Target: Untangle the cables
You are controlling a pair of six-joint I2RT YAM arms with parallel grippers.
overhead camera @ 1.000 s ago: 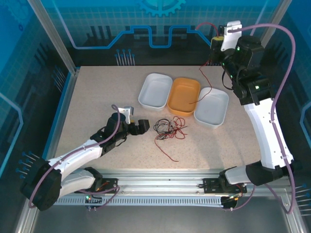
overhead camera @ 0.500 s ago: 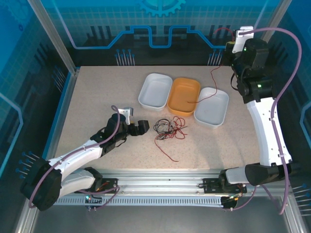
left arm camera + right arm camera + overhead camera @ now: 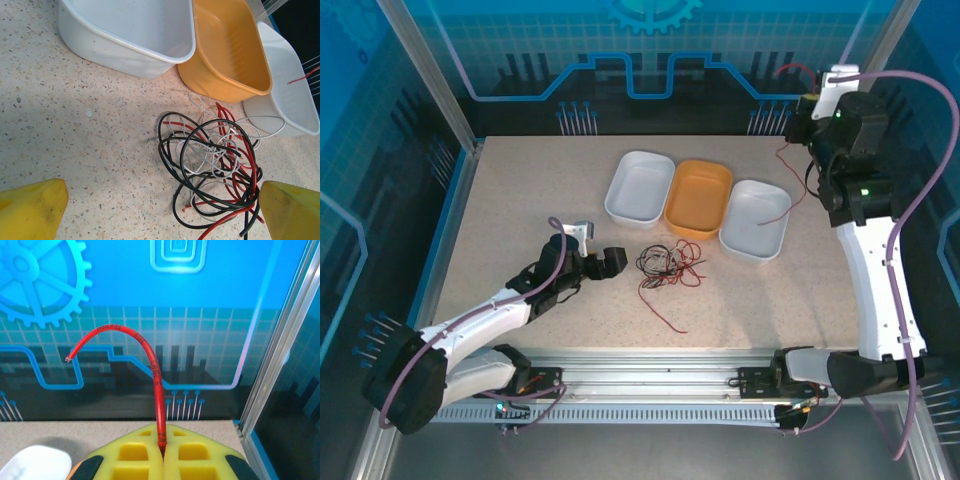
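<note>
Arms: right fingers (image 3: 135,455) high, pinching red cable (image 3: 158,405); left fingers (image 3: 30,210) low, spread.

Left wrist view: the left gripper (image 3: 160,214) is cropped at 6 o'clock, and of its yellow fingers (image 3: 31,210) just the tips are caught, at 7 and 5 o'clock. Three tubs are cut off: the white tub (image 3: 125,50) and the orange tub (image 3: 230,75) at 12 o'clock, the other white tub (image 3: 287,100) at 3 o'clock. Inside the cables (image 3: 210,165), which strand lies over which cannot be told. Right wrist view: the red wire (image 3: 155,367) is swallowed between the pads (image 3: 132,452) of the right gripper (image 3: 163,455), themselves clipped at 6 o'clock. From above, that wire is too thin to be traced fully.
</note>
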